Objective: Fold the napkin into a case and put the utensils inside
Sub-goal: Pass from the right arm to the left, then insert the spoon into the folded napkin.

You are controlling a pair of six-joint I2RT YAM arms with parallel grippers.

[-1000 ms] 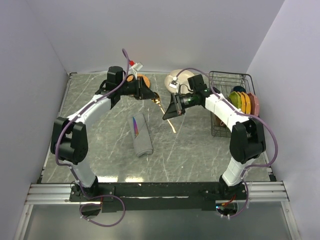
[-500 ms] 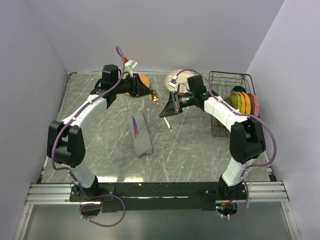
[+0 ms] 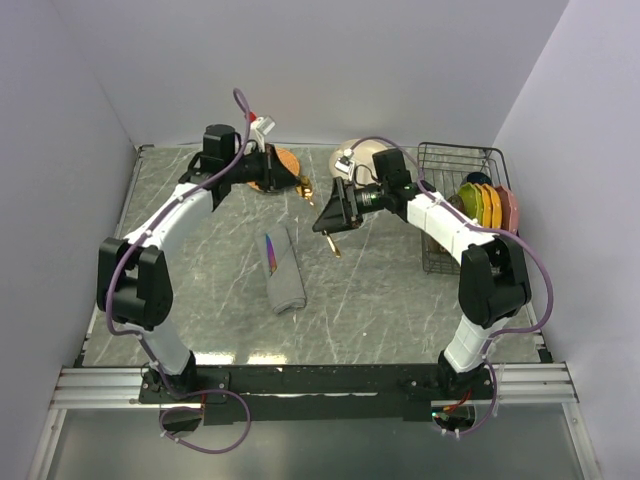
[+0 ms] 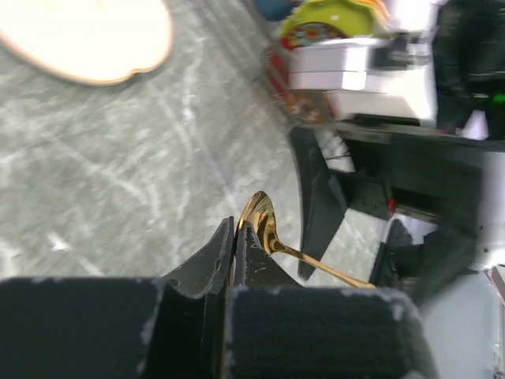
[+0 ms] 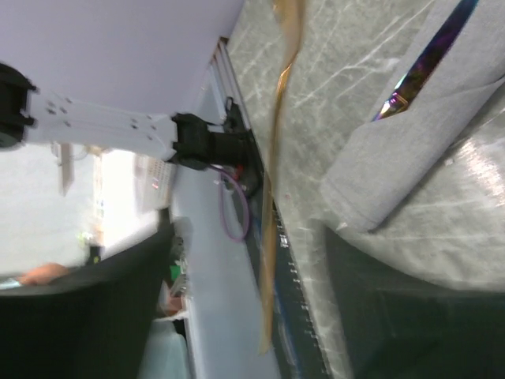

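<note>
Two changes: left gripper has clamped onto the gold spoon at its bowl, right gripper jaws have sprung apart off its handle; handover looks done, spoon held above the table, beyond the grey case holding the purple knife.

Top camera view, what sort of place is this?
Probably a robot test cell, not a real kitchen: plain walls box in a marble-look tabletop, two arms are bolted to a rail, and a wire rack holds coloured plates.
</note>
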